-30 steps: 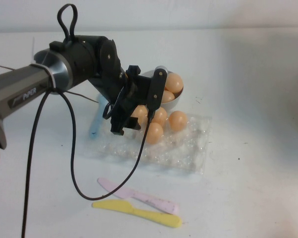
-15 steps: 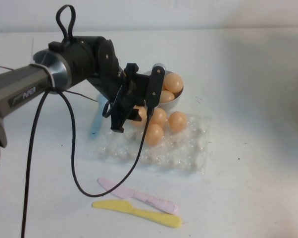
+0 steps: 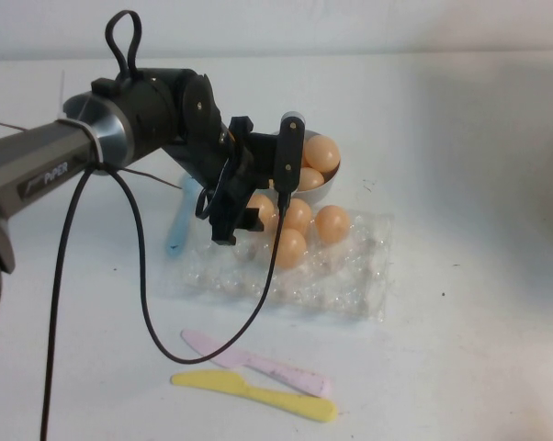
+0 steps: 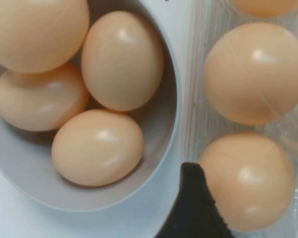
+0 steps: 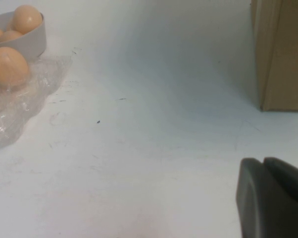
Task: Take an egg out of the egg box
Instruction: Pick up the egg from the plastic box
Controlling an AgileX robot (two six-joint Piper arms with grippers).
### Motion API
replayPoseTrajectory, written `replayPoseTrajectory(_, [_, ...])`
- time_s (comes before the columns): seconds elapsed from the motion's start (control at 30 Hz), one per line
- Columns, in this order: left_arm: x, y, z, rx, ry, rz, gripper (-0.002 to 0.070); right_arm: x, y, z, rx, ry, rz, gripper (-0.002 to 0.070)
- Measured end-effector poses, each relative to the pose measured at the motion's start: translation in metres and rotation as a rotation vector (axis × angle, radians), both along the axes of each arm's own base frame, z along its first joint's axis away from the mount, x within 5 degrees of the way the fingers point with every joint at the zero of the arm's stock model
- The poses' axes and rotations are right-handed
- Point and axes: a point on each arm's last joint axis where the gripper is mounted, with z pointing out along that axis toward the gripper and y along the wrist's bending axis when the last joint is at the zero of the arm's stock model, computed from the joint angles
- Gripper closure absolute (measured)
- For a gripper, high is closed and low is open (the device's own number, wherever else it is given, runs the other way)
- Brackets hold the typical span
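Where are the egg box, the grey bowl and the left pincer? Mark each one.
egg box [image 3: 350, 280]: high view, bare clear cups near its right side.
grey bowl [image 3: 315, 193]: high view, front outer wall.
left pincer [image 3: 261, 188]: high view, midway between its fingertips, above the box's back row.

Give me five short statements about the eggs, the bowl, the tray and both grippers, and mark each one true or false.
1. The left gripper hangs open above the egg box. True.
2. The grey bowl holds no eggs. False: the left wrist view shows four in it.
3. The left gripper grips an egg. False: nothing sits between its fingers.
4. A pink knife and a yellow knife lie on the table nearer the robot than the egg box. True.
5. The right gripper hovers over the bowl. False: it is over bare table, near a brown box.
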Motion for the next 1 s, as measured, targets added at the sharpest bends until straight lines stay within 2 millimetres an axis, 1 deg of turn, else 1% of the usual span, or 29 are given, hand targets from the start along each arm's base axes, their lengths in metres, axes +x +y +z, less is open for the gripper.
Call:
replayPoseTrajectory(0.07, [0.0,0.0,0.0,0.0,0.0,0.0,0.0223,0.0,0.0,0.0,0.0,0.0,0.0,0.0694])
replayPoseTrajectory(0.2, [0.001,0.0,-0.004,0.003,0.009,0.002,0.0203,0.0,0.0,0.0,0.0,0.0,0.0,0.0694])
replayPoseTrajectory(0.37, [0.003,-0.001,-0.013,0.01,0.023,0.005,0.02,0.0,0.0,0.0,0.0,0.0,0.0,0.0694])
replayPoseTrajectory(0.7, [0.001,-0.001,-0.014,0.019,0.045,0.003,0.0204,0.0,0.0,0.0,0.0,0.0,0.0,0.0694])
replayPoseTrajectory(0.8, [-0.001,0.0,-0.015,0.025,0.068,0.004,0.0224,0.0,0.0,0.0,0.0,0.0,0.0,0.0694])
replayPoseTrajectory(1.0, [-0.004,0.0,-0.014,0.027,0.092,0.005,0.0321,0.0,0.0,0.0,0.0,0.0,0.0,0.0694])
